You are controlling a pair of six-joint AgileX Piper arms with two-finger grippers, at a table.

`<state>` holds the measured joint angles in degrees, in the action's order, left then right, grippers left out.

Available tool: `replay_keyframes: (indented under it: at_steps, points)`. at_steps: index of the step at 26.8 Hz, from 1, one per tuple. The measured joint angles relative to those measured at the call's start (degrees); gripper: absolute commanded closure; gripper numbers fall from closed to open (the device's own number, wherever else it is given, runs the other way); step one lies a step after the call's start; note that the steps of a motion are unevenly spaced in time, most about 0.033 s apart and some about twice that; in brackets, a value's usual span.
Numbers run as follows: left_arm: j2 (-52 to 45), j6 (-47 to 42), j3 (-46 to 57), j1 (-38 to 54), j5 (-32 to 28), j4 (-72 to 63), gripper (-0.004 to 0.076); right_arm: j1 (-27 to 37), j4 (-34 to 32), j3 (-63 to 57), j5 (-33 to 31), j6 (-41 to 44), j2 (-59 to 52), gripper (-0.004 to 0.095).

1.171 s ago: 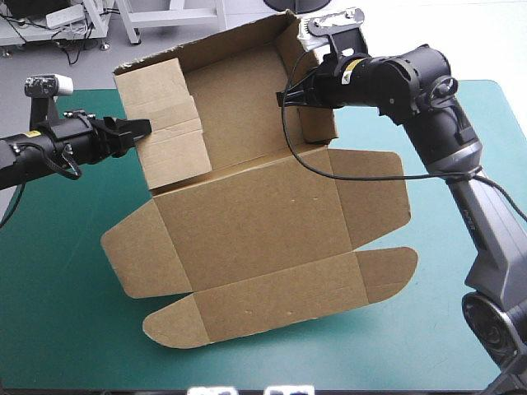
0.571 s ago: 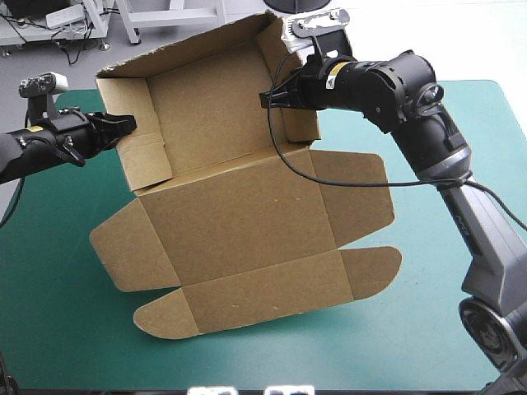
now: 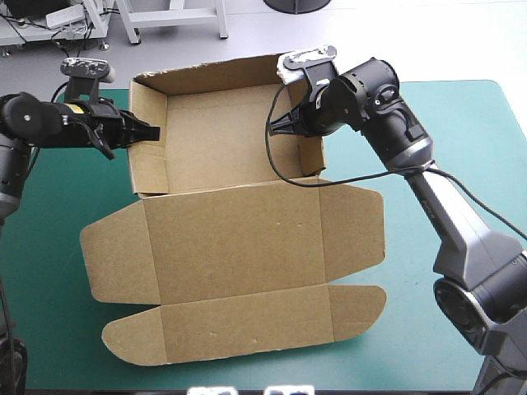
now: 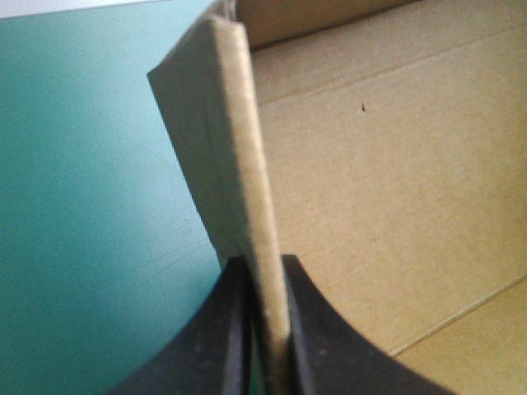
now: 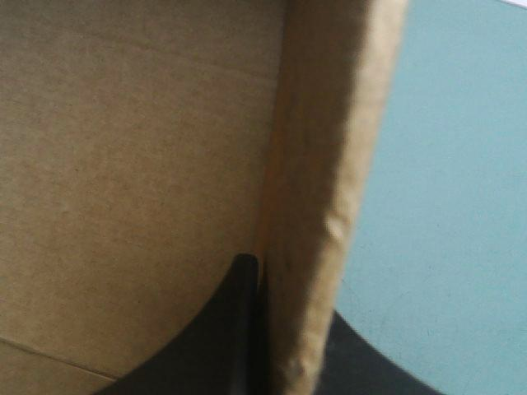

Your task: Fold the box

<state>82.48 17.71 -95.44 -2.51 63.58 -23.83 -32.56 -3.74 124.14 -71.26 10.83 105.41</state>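
While box is held above bench — walls raised at far side, lid flat toward near edge — left end effector clamps left wall, right end effector clamps right wall.

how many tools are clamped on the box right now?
2. The left tool pinches the box's left wall; the right tool pinches its right wall.
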Motion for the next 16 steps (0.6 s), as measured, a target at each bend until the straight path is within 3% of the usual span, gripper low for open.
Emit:
replay_keyframes:
  at_steps: [6,16]
  points:
    - [10.26,-7.01,-3.75,-5.04,5.27,10.64,0.0734,0.00,-1.00,-1.03,-0.24,0.15,5.40,0.0908]
    - [21.53,-10.30,-3.93,-5.36,6.47,12.02,0.0734,0.23,-1.68,-1.33,-0.24,0.15,15.03,0.0908]
